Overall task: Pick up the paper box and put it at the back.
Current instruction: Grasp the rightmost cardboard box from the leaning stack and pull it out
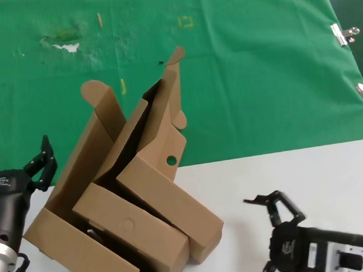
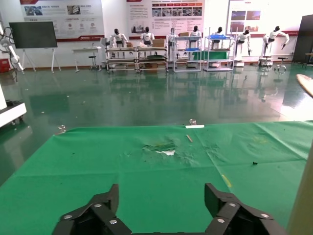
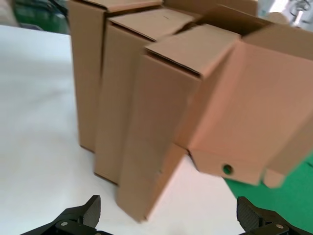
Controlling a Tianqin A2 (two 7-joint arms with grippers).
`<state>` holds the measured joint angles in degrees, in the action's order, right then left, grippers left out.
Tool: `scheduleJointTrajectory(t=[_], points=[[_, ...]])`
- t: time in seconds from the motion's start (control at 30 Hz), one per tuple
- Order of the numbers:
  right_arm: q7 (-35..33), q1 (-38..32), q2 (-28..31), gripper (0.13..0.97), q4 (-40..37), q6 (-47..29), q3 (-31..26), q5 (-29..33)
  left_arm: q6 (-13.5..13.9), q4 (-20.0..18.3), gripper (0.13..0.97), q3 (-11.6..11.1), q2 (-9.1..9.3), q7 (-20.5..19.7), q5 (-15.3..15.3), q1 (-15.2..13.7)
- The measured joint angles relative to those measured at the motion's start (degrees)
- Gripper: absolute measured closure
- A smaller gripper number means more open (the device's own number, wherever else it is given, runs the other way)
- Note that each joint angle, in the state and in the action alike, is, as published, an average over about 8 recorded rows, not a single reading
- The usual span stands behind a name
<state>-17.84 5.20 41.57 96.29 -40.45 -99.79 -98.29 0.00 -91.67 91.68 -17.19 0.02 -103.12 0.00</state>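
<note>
The paper box (image 1: 160,146) is a brown cardboard mailer standing open, its lid and tabs raised, with a small round hole in one flap. It sits at the front left, across the edge between the white table and the green cloth (image 1: 245,76). In the right wrist view it (image 3: 239,112) stands close ahead. My left gripper (image 1: 20,163) is open and empty just left of the box, facing the cloth (image 2: 146,166). My right gripper (image 1: 261,236) is open and empty above the white table to the right of the box, pointing at it.
A second brown box with a faint circle on its long panel (image 1: 130,228) lies against the paper box's front. Metal clips (image 1: 343,33) hold the cloth's right edge. The cloth has a scuffed whitish patch (image 1: 65,44). White tabletop (image 1: 307,171) lies right of the boxes.
</note>
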Motion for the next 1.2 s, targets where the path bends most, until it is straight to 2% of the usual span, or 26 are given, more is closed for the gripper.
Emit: scheduleJointTrajectory(t=[0.13, 0.23, 0.5, 0.8, 1.0, 1.13, 1.2], points=[[-0.7, -2.7, -1.4, 0.133, -1.6, -1.2, -2.8, 0.6, 0.0, 0.0, 0.475, 0.0, 0.0, 0.0, 0.0, 0.0], [-0.7, -4.5, -2.3, 0.155, -2.5, -1.6, -4.3, 0.9, 0.0, 0.0, 0.524, 0.0, 0.0, 0.0, 0.0, 0.0], [-0.4, -6.5, -4.1, 0.222, -3.3, -1.4, -6.6, 1.2, 0.0, 0.0, 0.731, 0.0, 0.0, 0.0, 0.0, 0.0], [0.7, -6.8, -3.9, 0.363, -2.8, -1.3, -8.3, 1.9, 0.0, 0.0, 0.871, 0.0, 0.0, 0.0, 0.0, 0.0], [1.4, -6.5, -3.3, 0.505, -2.3, -1.2, -9.1, 2.4, 0.0, 0.0, 0.917, 0.0, 0.0, 0.0, 0.0, 0.0], [1.7, -6.3, -2.7, 0.505, -1.9, -1.1, -9.1, 2.5, 0.0, 0.0, 0.945, 0.0, 0.0, 0.0, 0.0, 0.0], [1.8, -6.3, -2.5, 0.558, -1.7, -1.0, -9.0, 2.5, 0.0, 0.0, 0.945, 0.0, 0.0, 0.0, 0.0, 0.0]])
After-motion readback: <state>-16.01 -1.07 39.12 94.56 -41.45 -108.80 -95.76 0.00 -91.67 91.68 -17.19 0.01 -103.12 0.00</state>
